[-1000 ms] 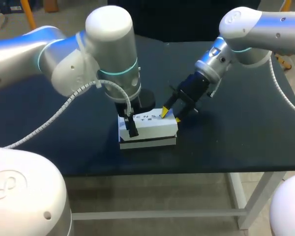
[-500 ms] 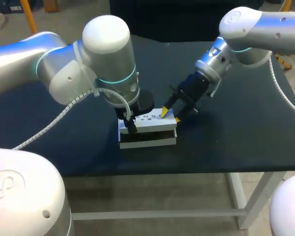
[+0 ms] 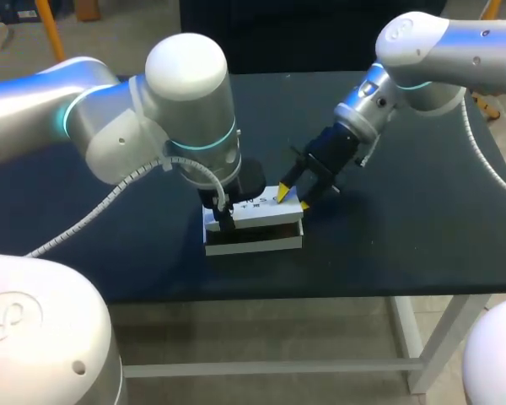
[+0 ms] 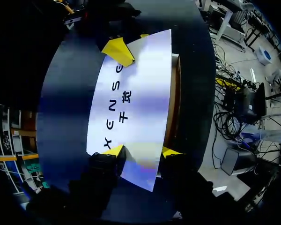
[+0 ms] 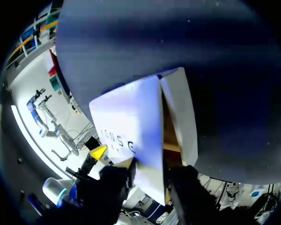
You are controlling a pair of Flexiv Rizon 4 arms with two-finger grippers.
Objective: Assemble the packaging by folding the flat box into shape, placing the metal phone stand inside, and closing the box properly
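A white box (image 3: pixel 253 243) lies near the table's front edge. Its printed lid (image 3: pixel 260 212) is tilted up, with a dark gap under its front edge. My left gripper (image 3: pixel 223 218) is at the lid's left end. In the left wrist view its yellow tips pinch the lid (image 4: pixel 131 103) at its near end, so the left gripper (image 4: pixel 143 151) is shut on it. My right gripper (image 3: pixel 293 199) straddles the lid's right end, one tip on top and one past the end. There the right gripper (image 5: pixel 152 168) stands open around the lid (image 5: pixel 126 122) corner. No phone stand shows.
The dark table (image 3: pixel 388 236) has bare surface to the right of the box and behind it. Its front edge runs just in front of the box. My left arm's elbow hangs over the table's left half.
My left gripper has narrowed onto the lid's left end. The lid's front edge has come up, opening a dark gap above the base. The right arm has kept still.
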